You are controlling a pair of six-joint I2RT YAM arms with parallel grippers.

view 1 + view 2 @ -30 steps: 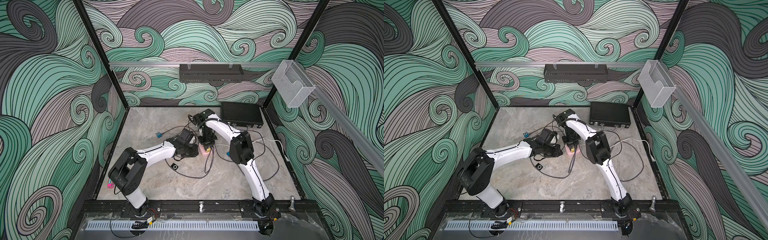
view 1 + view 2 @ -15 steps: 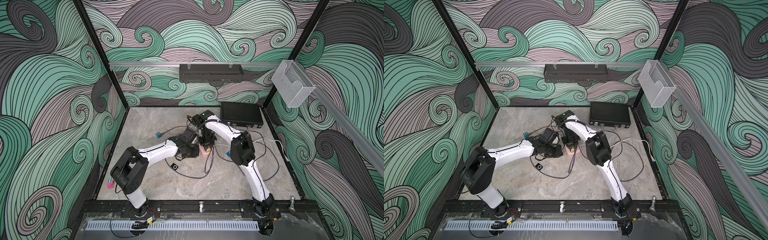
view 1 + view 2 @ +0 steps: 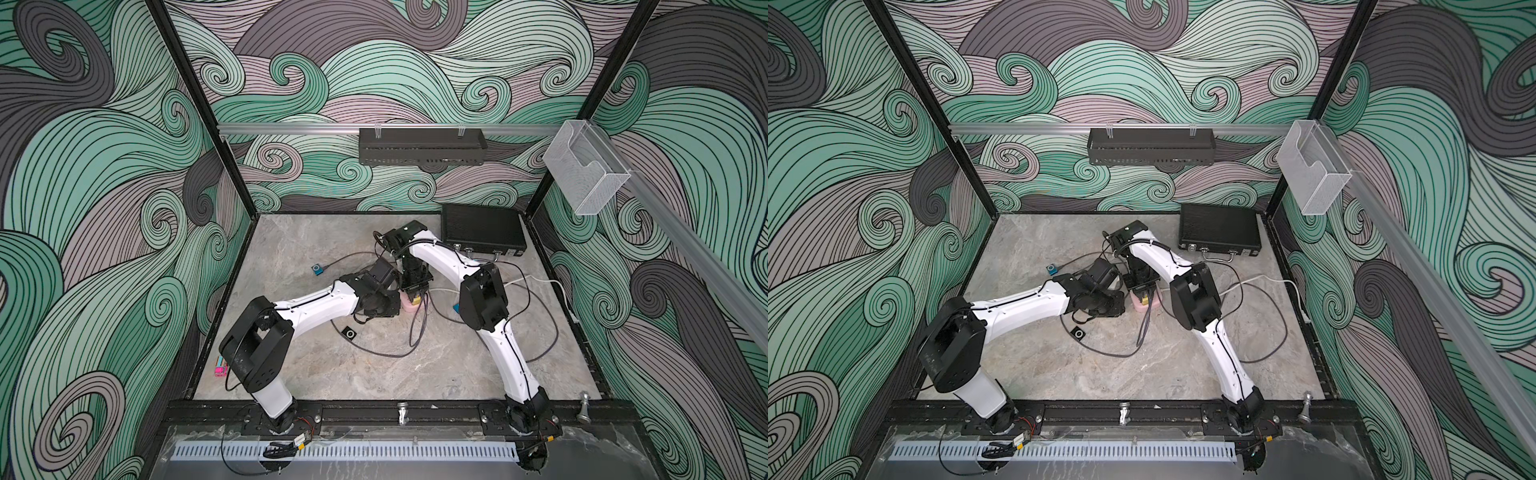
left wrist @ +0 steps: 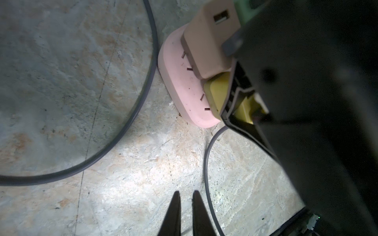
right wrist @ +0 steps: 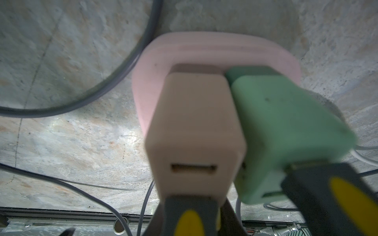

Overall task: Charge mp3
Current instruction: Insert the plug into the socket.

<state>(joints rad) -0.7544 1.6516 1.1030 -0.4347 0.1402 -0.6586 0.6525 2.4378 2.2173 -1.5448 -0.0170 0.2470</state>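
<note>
The black mp3 [image 3: 349,333], a small dark square with a pale ring on its face, lies flat on the counter [image 3: 374,374] near the strip [image 3: 409,308], to its left and on the side toward the front rail [image 3: 436,409]. The blue mp3 [image 3: 317,269], a small square with a grey cable [image 3: 337,262] running from it, lies farther left of the strip, on the side away from the rail. The strip is pink and carries a beige adapter [image 5: 196,126], USB port facing up, with a green adapter [image 5: 282,122] leaning beside it. The right pincer [image 5: 249,181] points straight down onto the strip, part-way open, with one finger before the beige adapter and the other touching the green one; whether it grips I cannot tell. The right arm [image 3: 440,253] arches over the strip from behind, elbow sharply bent. The left pincer [image 4: 186,194], almost closed and empty, is held low just left of the strip, the left arm [image 3: 316,305] stretched low. A black case [image 3: 482,235] sits behind the strip, to its right.
</note>
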